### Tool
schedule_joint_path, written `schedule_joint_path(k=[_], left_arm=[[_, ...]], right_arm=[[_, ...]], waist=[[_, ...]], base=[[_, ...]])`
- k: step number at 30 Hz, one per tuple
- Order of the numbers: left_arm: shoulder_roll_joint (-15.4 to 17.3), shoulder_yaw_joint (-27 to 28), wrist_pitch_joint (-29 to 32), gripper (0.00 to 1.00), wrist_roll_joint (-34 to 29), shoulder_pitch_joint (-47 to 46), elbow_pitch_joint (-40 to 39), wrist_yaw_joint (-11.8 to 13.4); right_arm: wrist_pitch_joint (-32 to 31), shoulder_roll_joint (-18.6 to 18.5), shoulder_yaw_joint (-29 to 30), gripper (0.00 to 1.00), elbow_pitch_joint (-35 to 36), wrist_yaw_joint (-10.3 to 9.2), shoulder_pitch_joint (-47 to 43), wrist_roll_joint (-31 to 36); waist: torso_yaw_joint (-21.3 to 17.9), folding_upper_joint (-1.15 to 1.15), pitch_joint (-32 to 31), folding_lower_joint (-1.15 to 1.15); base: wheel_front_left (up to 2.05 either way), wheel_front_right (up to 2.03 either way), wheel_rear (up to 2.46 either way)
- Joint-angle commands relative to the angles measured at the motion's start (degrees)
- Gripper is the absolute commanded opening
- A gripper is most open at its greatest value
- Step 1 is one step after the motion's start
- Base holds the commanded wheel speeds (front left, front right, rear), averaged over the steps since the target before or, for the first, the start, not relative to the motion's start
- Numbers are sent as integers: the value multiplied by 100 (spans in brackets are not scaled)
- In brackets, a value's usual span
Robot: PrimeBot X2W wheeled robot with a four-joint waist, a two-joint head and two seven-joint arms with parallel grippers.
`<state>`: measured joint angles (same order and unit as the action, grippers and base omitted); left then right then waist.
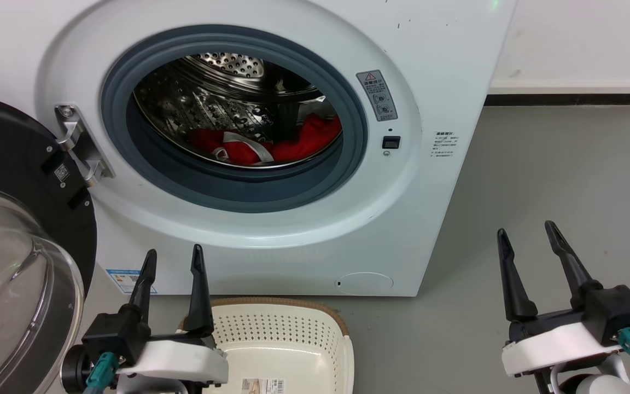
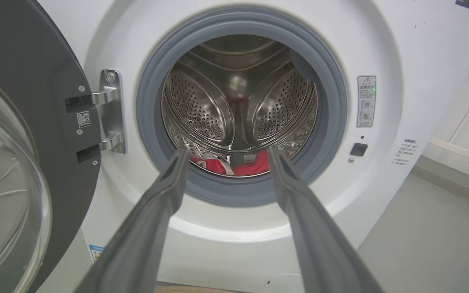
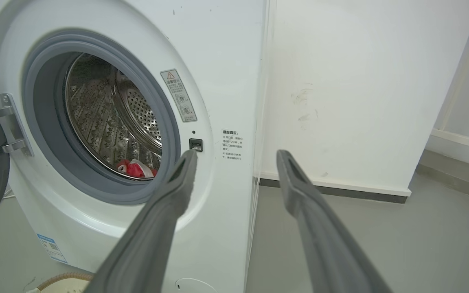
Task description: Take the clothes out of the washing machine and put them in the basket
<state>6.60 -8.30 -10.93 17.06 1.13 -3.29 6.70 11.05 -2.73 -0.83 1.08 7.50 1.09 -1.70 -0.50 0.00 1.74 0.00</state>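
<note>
Facing the washer (image 1: 457, 82), door (image 1: 9, 158) swung wide to our left. Clothes (image 1: 304, 143) lie at the bottom of the drum (image 1: 205, 104), red with white trim, well apart from both grippers. Basket (image 1: 287, 328) sits on the floor (image 1: 566, 175) just in front of the washer. We see the left gripper (image 1: 174, 250) above the basket's left rim, its 2 fingers spread apart, gripping nothing. Right gripper (image 1: 526, 229) is off to the right over the floor, 2 fingers likewise spread, gripping nothing. Both point toward the washer.
</note>
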Motion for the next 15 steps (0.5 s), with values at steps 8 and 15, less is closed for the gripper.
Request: schedule_joint_path(k=[8,15], left_arm=[[73,-198,-151,100,-548,36,10,211],[-48,-116,-218,100,-580,92,132,52]], right_arm=[[136,-25,-26,100,135,-2,-26,457],[212,-24,-26,100,26,-2,-107,301]], waist=[[-14,0,40,0],[-19,0,40,0]], base=[[0,0,0],[0,0,0]])
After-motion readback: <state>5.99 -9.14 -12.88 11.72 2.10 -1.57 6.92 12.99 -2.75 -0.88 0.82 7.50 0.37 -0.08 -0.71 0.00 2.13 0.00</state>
